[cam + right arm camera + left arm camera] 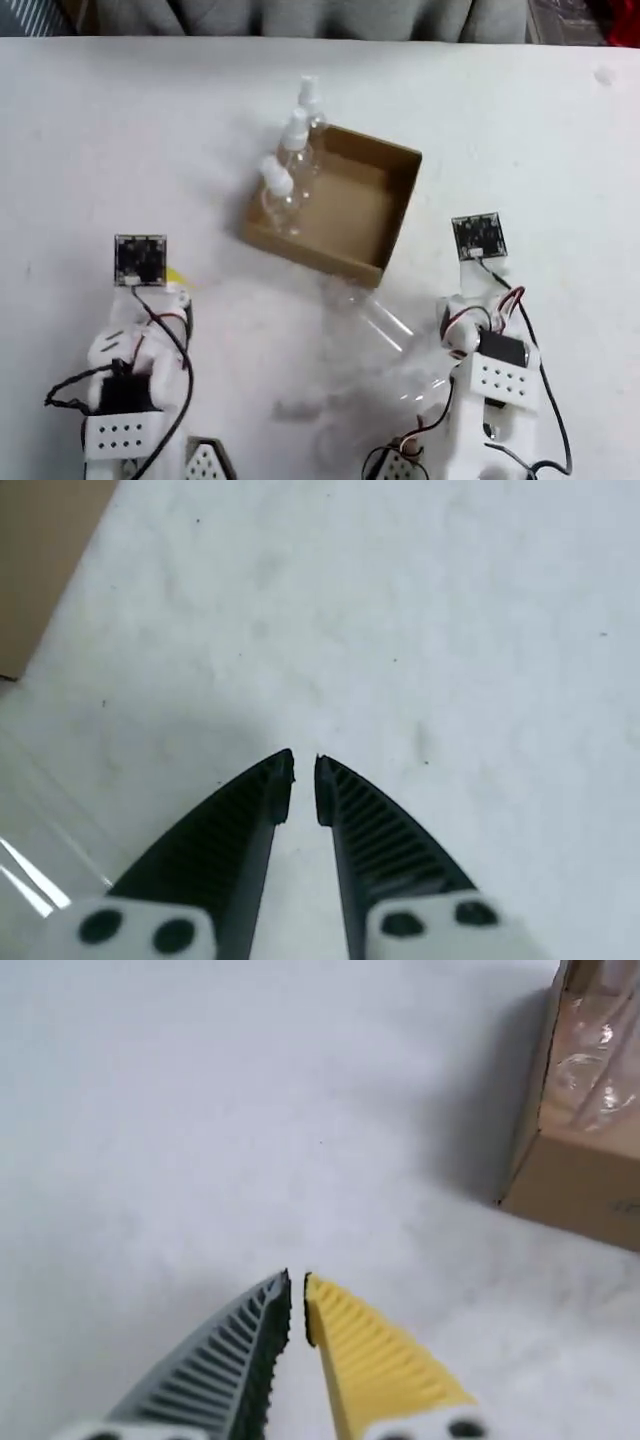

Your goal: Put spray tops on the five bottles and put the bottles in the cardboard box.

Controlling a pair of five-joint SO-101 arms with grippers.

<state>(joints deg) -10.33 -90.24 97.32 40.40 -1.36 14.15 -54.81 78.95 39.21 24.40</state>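
Left tool [297, 1295] and right tool [304, 778] closed, empty; three spray-topped bottles [293, 140] stand in one cardboard box [404, 195].

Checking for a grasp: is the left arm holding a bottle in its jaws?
No, in the left wrist view the jaws are shut tip to tip with nothing between them, over the white table.

The cardboard box [400, 210] is plain brown board with a matt, slightly fibrous look. The bottles [283, 200] are clear, glossy plastic that catches the light, and their spray tops [297, 125] are opaque white plastic. The desk [120, 130] is white, matt and faintly speckled. The left pincer [297, 1305] is ribbed plastic, grey and yellow. The right pincer [304, 780] is ribbed matt black plastic.
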